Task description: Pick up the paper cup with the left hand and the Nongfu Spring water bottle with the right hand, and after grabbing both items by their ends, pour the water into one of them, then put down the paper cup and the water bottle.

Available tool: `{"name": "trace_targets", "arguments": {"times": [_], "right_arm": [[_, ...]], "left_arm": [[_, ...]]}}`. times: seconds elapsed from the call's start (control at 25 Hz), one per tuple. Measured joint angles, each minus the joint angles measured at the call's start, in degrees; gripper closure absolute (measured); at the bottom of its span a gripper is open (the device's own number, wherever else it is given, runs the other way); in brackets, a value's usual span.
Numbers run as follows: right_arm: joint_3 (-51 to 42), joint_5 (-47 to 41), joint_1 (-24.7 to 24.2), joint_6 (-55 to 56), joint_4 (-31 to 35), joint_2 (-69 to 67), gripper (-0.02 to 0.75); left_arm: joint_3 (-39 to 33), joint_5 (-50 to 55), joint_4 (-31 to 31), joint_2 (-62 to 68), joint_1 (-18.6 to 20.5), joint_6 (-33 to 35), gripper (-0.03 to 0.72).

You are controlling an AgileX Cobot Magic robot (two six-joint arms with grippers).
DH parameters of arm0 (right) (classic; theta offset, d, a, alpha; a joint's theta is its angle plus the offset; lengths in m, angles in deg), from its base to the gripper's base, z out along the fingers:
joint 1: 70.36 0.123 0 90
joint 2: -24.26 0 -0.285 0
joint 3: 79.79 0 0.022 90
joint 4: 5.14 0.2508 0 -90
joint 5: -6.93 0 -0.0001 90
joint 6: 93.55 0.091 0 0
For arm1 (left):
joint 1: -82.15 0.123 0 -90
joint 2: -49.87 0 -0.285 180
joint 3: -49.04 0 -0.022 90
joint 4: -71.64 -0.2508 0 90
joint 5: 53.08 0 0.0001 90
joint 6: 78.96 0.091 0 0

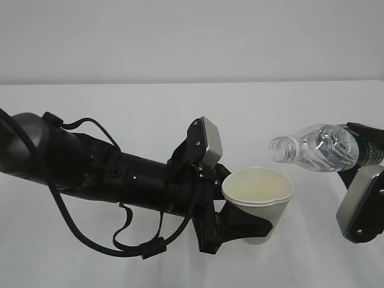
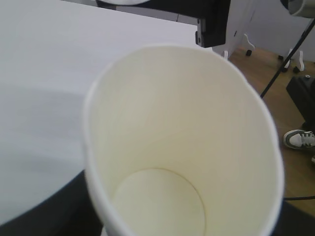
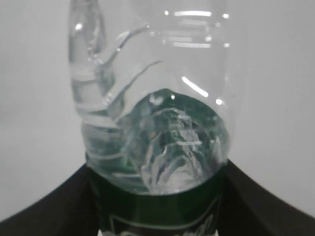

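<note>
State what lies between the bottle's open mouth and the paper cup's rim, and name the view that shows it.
Nothing: in the exterior view, the stretch between the Nongfu Spring water bottle mouth and the paper cup rim is bare, with only the white table behind.

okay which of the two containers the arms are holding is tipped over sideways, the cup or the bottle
The Nongfu Spring water bottle, held by the right hand. It lies nearly level, open neck toward the paper cup, which the left hand holds upright.

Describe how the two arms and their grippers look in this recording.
Left arm: thick, matte black, with looping black cables and a grey-silver box module near the black left gripper. Right arm: black, with a grey-silver plate; its gripper is barely visible.
</note>
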Motion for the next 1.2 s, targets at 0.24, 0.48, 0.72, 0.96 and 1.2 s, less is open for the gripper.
{"name": "trace_targets", "arguments": {"times": [0.24, 0.48, 0.72, 0.96, 1.2], "right_arm": [[0.00, 0.14, 0.00, -1.78, 0.00, 0.00, 0.282], [0.00, 2.84, 0.00, -2.52, 0.00, 0.00, 0.282], [0.00, 3.09, 0.00, -2.62, 0.00, 0.00, 0.282], [0.00, 3.86, 0.00, -2.77, -0.33, 0.00, 0.282], [0.00, 3.76, 0.00, -2.36, -1.18, 0.00, 0.282]], "left_arm": [[0.00, 0.00, 0.00, 0.00, 0.00, 0.00, 0.233], [0.00, 0.00, 0.00, 0.00, 0.00, 0.00, 0.233], [0.00, 0.00, 0.00, 0.00, 0.00, 0.00, 0.233], [0.00, 0.00, 0.00, 0.00, 0.00, 0.00, 0.233], [0.00, 0.00, -0.20, 0.00, 0.00, 0.00, 0.233]]}}
